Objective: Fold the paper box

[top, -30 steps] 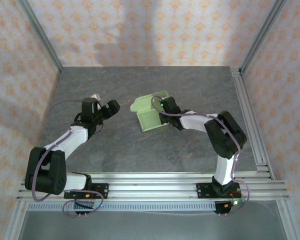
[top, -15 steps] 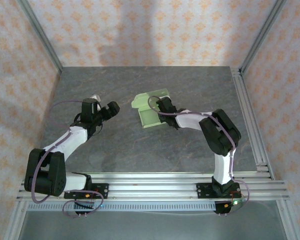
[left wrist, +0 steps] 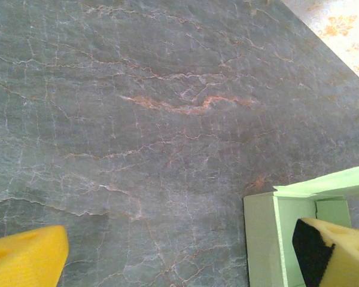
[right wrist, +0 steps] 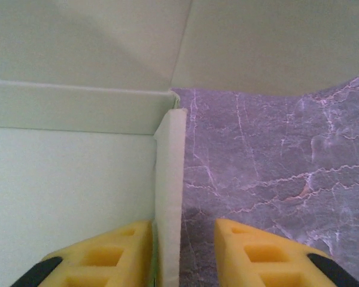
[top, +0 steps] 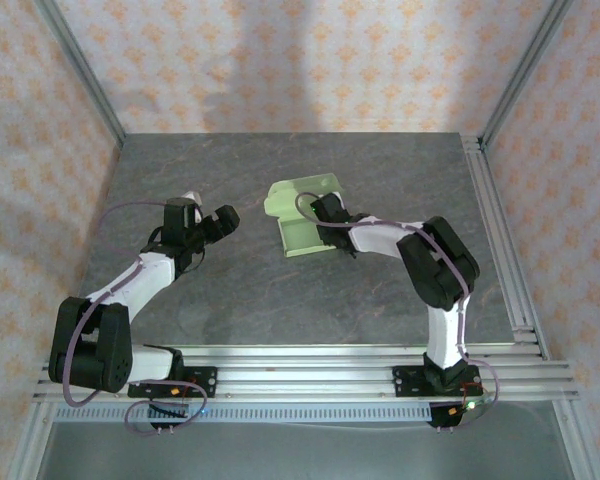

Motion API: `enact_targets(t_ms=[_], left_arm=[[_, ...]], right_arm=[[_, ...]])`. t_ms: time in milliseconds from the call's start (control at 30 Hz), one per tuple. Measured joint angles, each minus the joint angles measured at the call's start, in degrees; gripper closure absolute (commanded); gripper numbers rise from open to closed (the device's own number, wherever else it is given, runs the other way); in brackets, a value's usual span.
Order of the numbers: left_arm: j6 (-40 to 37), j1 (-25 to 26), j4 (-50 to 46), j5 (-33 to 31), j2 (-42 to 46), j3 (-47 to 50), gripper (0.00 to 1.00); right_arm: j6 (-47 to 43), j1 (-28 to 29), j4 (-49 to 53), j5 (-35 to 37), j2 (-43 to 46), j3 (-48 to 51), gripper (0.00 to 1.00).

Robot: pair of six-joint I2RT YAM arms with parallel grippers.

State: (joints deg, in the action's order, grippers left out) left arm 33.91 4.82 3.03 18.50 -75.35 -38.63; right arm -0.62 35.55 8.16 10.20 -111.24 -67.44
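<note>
The paper box (top: pixel 298 240) stands near the middle of the bench (top: pixel 280 300), its walls raised. The right end effector (right wrist: pixel 182 233) is at the box's 3 o'clock side, released, with one wall upright between its parted fingers. The left end effector (left wrist: pixel 179 254) hangs at 9 o'clock of the box, wide apart and empty.

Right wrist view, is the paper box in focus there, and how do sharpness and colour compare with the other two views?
Right wrist: the paper box is close to the lens, soft and washed out nearly white; the table looks purplish. Left wrist: table veins sharp, yellow fingertips blurred at the corners. Top external: evenly lit, box clearly green, soft shadows on the back wall.
</note>
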Motion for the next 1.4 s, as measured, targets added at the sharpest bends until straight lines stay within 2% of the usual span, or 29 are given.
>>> enact_targets(t_ms=[167,333,533,633,767,833,1033,1167,1400], left_arm=[[-0.52,0.0,0.0,0.04,0.0,0.0,0.02],[-1.07,0.0,0.02,1.2,-0.17,-0.22,0.02],[-3.91,0.17,0.13,4.87,-1.38,-1.86,0.03],[-8.44,2.47,-1.55,5.4,-2.49,-5.57,0.03],[-18.05,8.52,-5.16,5.25,-4.59,-13.64,0.03],[-23.12,10.36,-6.71,6.01,-5.62,-17.07,0.07],[-38.84,10.8,-15.39,7.28,-8.83,-24.9,0.22],[-49.57,10.78,-25.9,7.93,-15.04,-35.93,0.39],[-61.24,10.25,-40.37,8.0,-25.57,-51.25,0.41]], right_arm=[[0.42,0.0,0.07,-1.16,2.89,0.07,0.55],[0.52,-0.02,-0.44,-3.04,6.54,0.94,0.41],[-1.25,-0.72,-1.53,-8.9,12.11,4.17,0.2],[-2.64,-2.29,-2.82,-12.98,16.11,6.62,0.16],[-3.56,-6.03,-5.31,-19.34,22.6,10.62,0.15],[-3.23,-8.41,-6.78,-22.38,25.66,12.44,0.15],[-2.86,-11.76,-8.92,-27.67,31.82,16.33,0.15],[-2.84,-11.72,-9.18,-29.59,32.79,17.29,0.16],[-1.79,-11.72,-9.16,-29.97,32.79,18.58,0.16]])
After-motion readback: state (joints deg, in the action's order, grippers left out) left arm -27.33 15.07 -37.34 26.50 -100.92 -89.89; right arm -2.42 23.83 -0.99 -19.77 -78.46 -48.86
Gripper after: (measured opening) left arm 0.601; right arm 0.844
